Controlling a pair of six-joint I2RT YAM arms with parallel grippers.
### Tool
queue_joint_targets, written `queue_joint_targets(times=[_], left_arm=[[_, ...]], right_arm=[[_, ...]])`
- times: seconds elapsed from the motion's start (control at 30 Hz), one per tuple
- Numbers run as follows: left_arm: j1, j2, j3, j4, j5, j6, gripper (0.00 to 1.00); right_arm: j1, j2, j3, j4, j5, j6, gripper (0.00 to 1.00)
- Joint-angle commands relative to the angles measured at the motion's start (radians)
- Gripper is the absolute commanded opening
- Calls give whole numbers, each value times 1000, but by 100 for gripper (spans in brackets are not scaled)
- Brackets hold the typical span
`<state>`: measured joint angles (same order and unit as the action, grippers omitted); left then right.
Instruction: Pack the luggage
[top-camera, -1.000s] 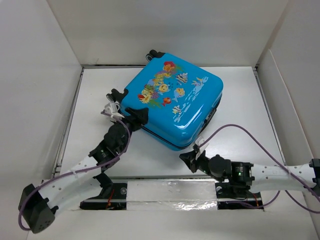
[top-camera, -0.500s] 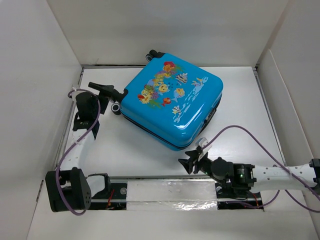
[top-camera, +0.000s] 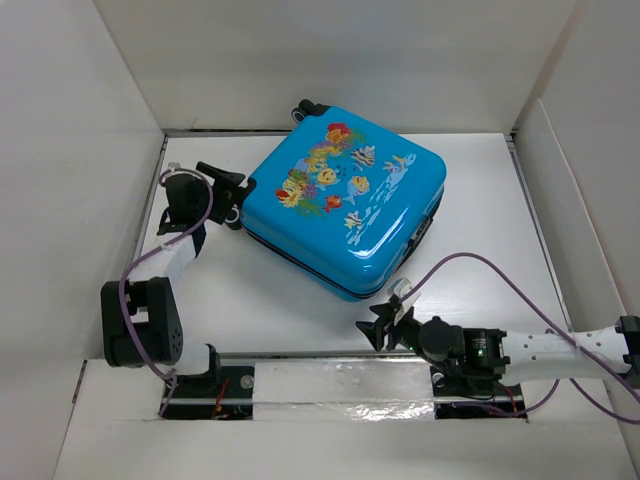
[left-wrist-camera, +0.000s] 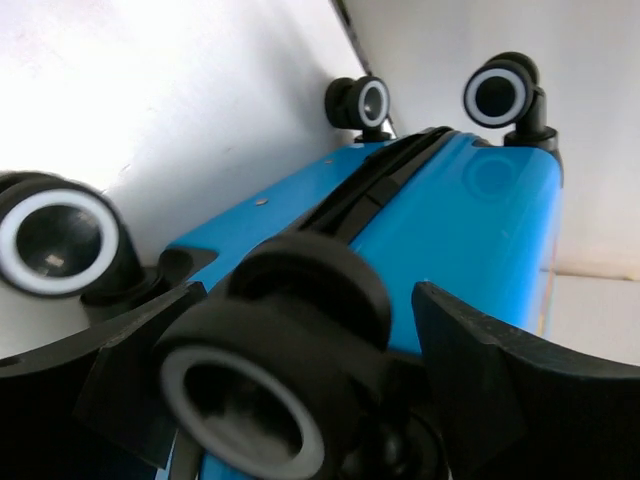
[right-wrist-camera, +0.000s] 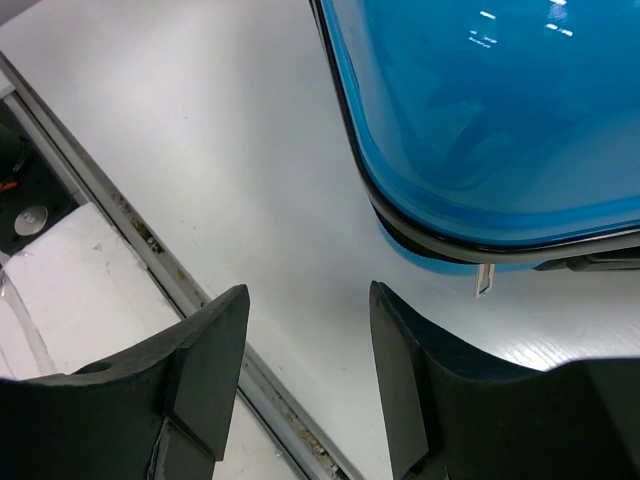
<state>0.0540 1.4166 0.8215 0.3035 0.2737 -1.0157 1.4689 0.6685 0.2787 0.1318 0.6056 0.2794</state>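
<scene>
so the blue fish-print suitcase (top-camera: 345, 205) is lying flat and shut on the white table (top-camera: 280, 300), turned corner-on, sitting mid-table toward the back wall (top-camera: 330, 60). Cartoon side faces up, and the black wheels poke out along its far-left edge

left gripper (top-camera: 228, 190) is right up at the left corner of the case. In the wrist view its jaws are spread wide with one black wheel (left-wrist-camera: 290, 370) sitting between them. There's a gap of blue shell showing on the right side of that wheel, so it's not clamped on anything. Three more wheels are visible past it along the zipper seam

right gripper (top-camera: 380, 325) is just off the near corner of the case, not touching it. Its jaws are apart too, with nothing but bare table between the fingers (right-wrist-camera: 200, 370). From that wrist cam the case's rounded corner is overhead-ish, with a little metal zipper pull (right-wrist-camera: 483, 283) dangling off the seam

a purple cable (top-camera: 480, 258) loops up off the right arm
</scene>
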Motion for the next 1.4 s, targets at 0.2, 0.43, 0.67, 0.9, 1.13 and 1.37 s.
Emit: queue_joint_targets(times=[0.2,0.43,0.67,0.9,1.13,1.37], left_arm=[[4,-28,30,298,79,-89,34],[4,-136,160,168,90,-47,10],[4,-119,254,97,117,-34,6],[4,-22,249,63,113,15,5],[4,31,211,72,93,43,4],[4,87,222,28,67,86,10]], right_arm=[[22,29,71,31,8,-5,59],[31,-12,111,-58,37,3,90],[31,-66,132,-109,28,-12,90],[31,-84,155,-262,97,55,93],[31,-136,99,-320,224,145,30],[-8,-165,85,-307,241,100,23]])
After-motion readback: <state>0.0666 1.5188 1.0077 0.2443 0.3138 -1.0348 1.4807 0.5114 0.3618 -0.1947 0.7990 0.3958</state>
